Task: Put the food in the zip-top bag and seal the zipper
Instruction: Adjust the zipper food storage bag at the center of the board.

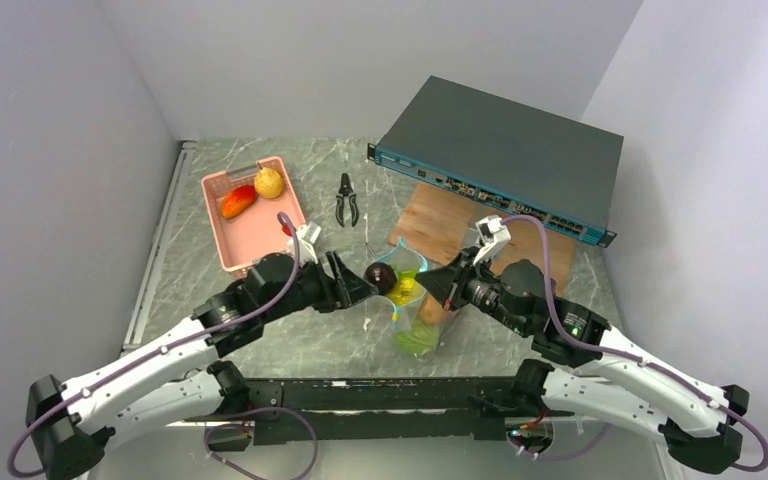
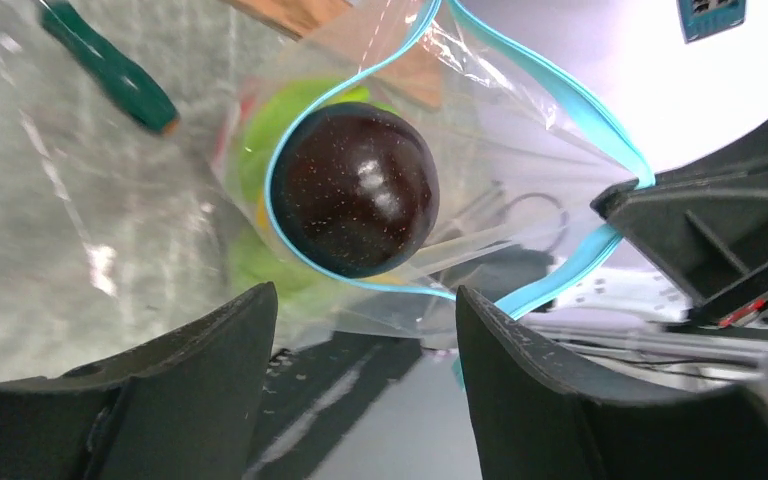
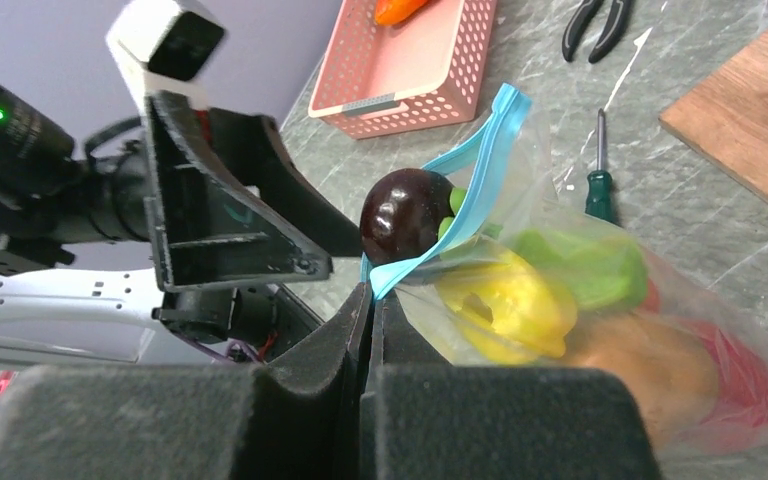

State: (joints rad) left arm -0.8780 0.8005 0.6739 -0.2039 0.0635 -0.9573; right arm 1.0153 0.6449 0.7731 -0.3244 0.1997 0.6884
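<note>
Left tool [image 2: 365, 305]: fingers spread apart; I see nothing gripped.
Dark maroon glossy round fruit [image 2: 355, 190]: in the bag's mouth, ringed by the strip, just ahead of the left tool's open fingers.
Right tool [image 3: 372, 295]: fingers together, pinching the thin teal-green zipper strip [image 3: 480, 150].
Clear floppy zip-top bag [image 3: 680, 330]: between both tools on the grey marbled worktop [image 1: 340, 340]; yellow and green food inside.
</note>
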